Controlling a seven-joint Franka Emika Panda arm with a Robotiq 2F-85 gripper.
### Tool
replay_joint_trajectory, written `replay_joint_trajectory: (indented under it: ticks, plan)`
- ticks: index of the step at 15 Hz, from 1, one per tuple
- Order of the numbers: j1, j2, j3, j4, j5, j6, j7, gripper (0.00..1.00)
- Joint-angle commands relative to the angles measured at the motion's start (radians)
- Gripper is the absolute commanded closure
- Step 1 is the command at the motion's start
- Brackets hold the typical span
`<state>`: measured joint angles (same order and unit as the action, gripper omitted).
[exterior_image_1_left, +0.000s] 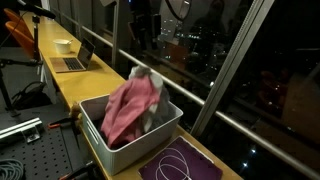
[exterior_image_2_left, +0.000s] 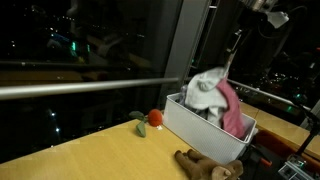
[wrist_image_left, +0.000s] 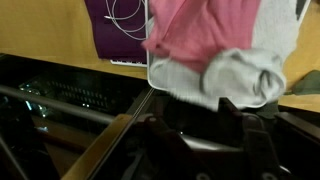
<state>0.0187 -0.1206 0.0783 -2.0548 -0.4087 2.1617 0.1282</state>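
Blocked inside the white bin (exterior_image_1_left: 150, 142) by pink cloth (exterior_image_1_left: 130, 105) and grey cloth (wrist_image_left: 240, 75), heaped above the rim. Free from straight above, down onto the heap. Hemmed on the window side by railing (exterior_image_2_left: 80, 88) and glass (exterior_image_2_left: 100, 40). Red ball (exterior_image_2_left: 155, 119) just beside one bin corner; open tabletop (exterior_image_2_left: 80, 150) past it. Low clutter near the bin walls: brown plush toy (exterior_image_2_left: 200, 165), purple mat (exterior_image_1_left: 205, 168) with looped white cable (exterior_image_1_left: 175, 158).

Pink cloth (exterior_image_1_left: 128, 105) soft and matt, grey cloth (wrist_image_left: 240, 75) fleecy, bin (exterior_image_1_left: 150, 146) smooth white plastic, tabletop (exterior_image_2_left: 80, 155) matt wood
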Motion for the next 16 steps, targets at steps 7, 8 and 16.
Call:
replay_joint_trajectory:
  ticks: [7,8,16]
  plan:
    - [0.105,0.058,0.097,-0.014,0.0,0.034,0.11,0.0]
    - [0.125,0.083,0.118,-0.017,-0.003,0.04,0.142,0.0]
    - [0.293,0.342,0.176,-0.016,-0.06,0.105,0.337,0.0]
